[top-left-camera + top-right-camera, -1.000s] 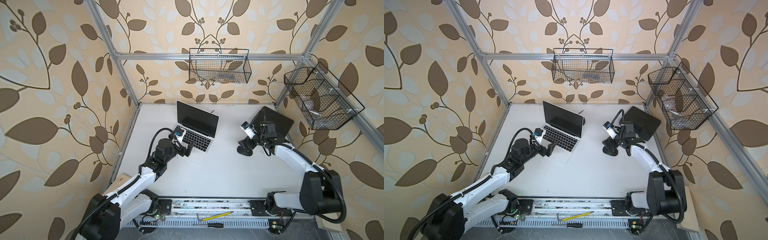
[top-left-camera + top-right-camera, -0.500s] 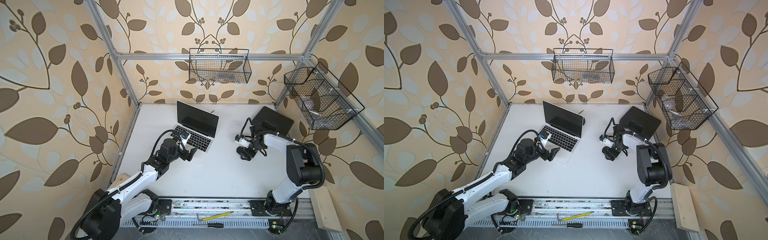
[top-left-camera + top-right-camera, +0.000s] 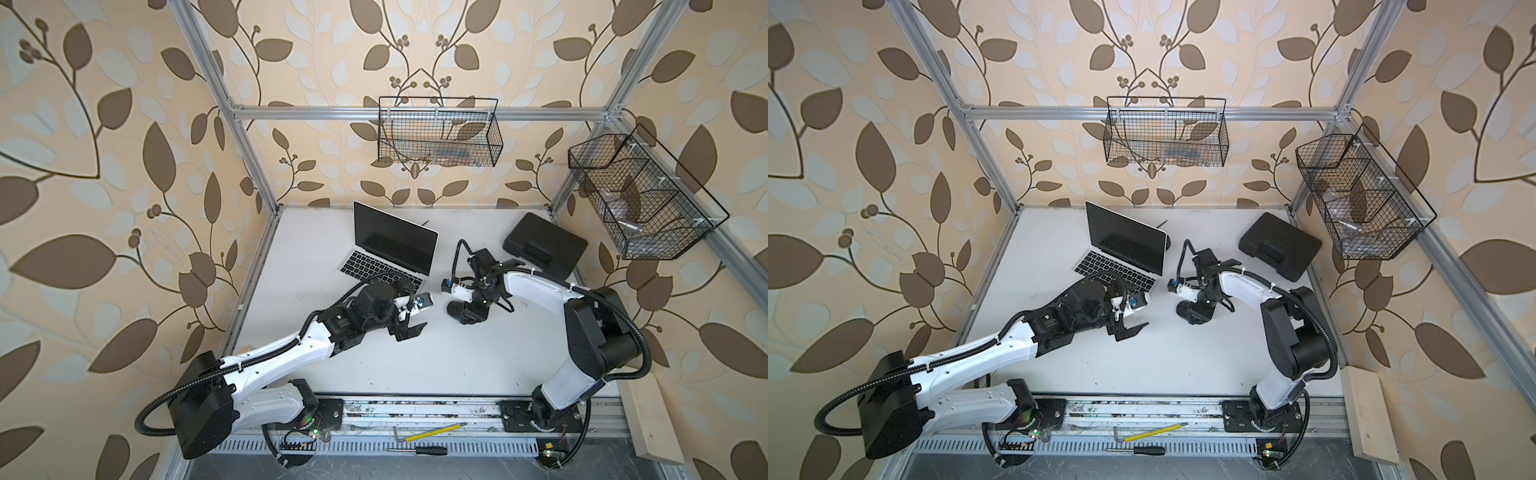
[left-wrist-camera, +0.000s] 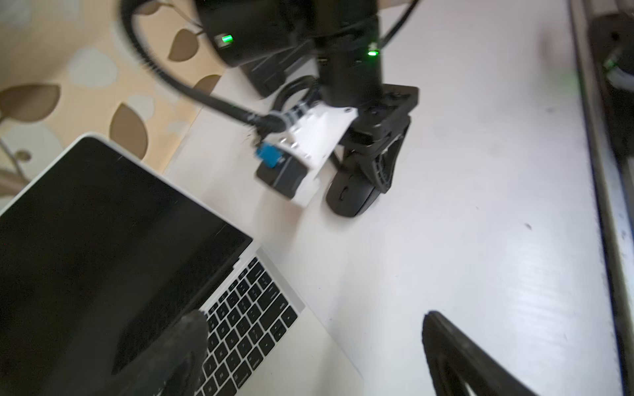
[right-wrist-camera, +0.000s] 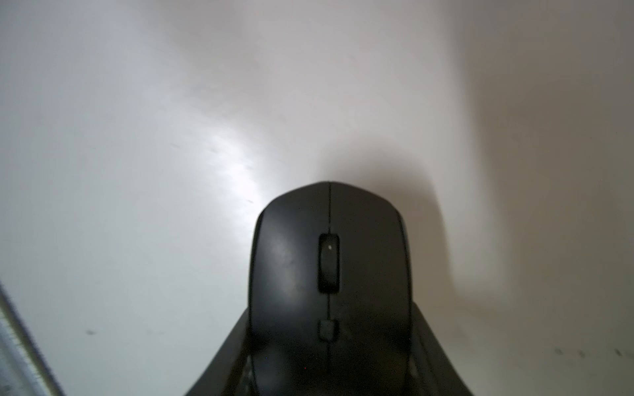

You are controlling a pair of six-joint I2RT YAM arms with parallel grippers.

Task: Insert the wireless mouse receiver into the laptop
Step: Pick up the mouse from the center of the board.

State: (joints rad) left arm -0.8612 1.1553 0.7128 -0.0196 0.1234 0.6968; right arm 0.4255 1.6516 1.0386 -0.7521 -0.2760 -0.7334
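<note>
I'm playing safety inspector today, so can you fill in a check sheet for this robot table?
Surface: white table, a few dark marks.
Job's things: laptop open, screen dark; receiver nothing seen.
Clutter: black case at the back; mouse in the right hand.
Hands: left hand open over the laptop's front corner; right hand around the mouse.
Cables: black cables along both arms.
Surroundings: two wire baskets on the frame; pencil and screwdriver on the front rail.

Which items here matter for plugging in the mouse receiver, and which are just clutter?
Job:
laptop
mouse, flanked by right gripper fingers; receiver itself not visible

Lying about:
black case
back wire basket
side wire basket
screwdriver
yellow pencil
wood block
</note>
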